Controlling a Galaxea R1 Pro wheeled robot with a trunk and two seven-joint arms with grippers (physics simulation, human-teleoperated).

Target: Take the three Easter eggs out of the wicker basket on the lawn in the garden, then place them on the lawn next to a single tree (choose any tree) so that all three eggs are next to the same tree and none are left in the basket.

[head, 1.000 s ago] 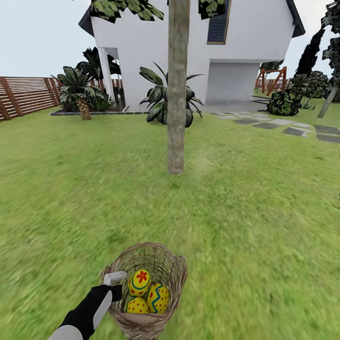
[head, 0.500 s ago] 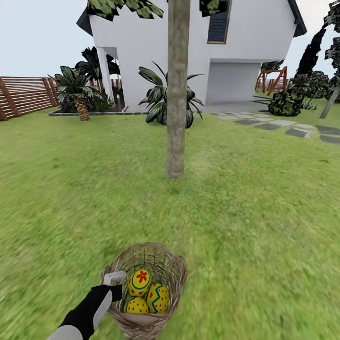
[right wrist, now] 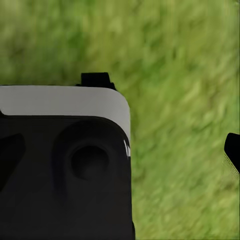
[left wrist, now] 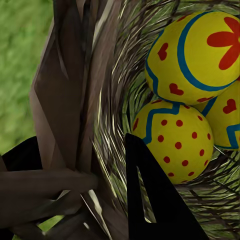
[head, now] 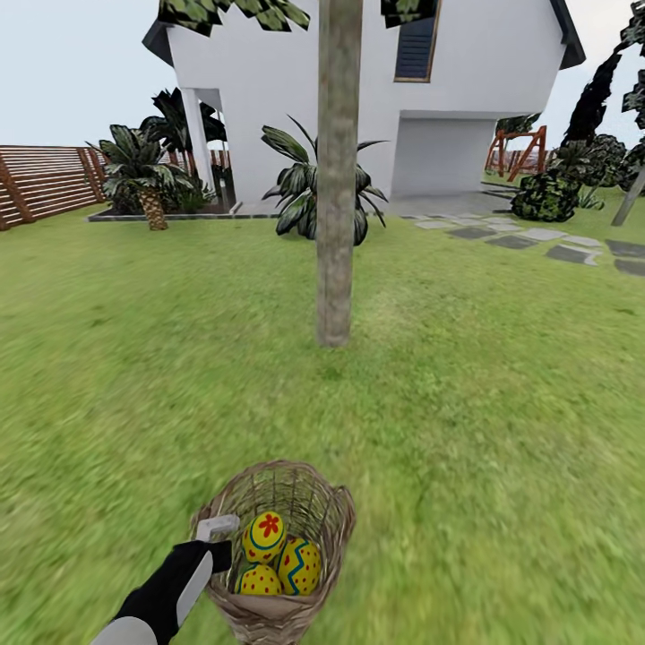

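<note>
The wicker basket (head: 333,520) hangs low in front of me over the lawn (head: 502,412), holding three Easter eggs: a flower-marked one (head: 267,534), a zigzag one (head: 300,564) and a dotted one (head: 261,581). My left gripper (head: 218,536) is shut on the basket's rim. In the left wrist view one finger (left wrist: 150,200) is inside the weave beside the dotted egg (left wrist: 175,142) and the flower egg (left wrist: 200,55). The tree (head: 337,224) stands straight ahead, a few steps off. The right wrist view looks down at grass, with one fingertip (right wrist: 233,152) at the frame's edge.
A white house (head: 466,98) stands behind the tree, with palms (head: 143,175) and a broad-leaved plant (head: 300,184) at its foot. A brown slatted fence (head: 45,179) runs at far left. Grey stepping stones (head: 528,240) and dark shrubs (head: 542,195) lie to the right.
The whole view has crept forward: the tree's base sits slightly lower and nearer. The basket, eggs and left gripper keep the same place in the picture.
</note>
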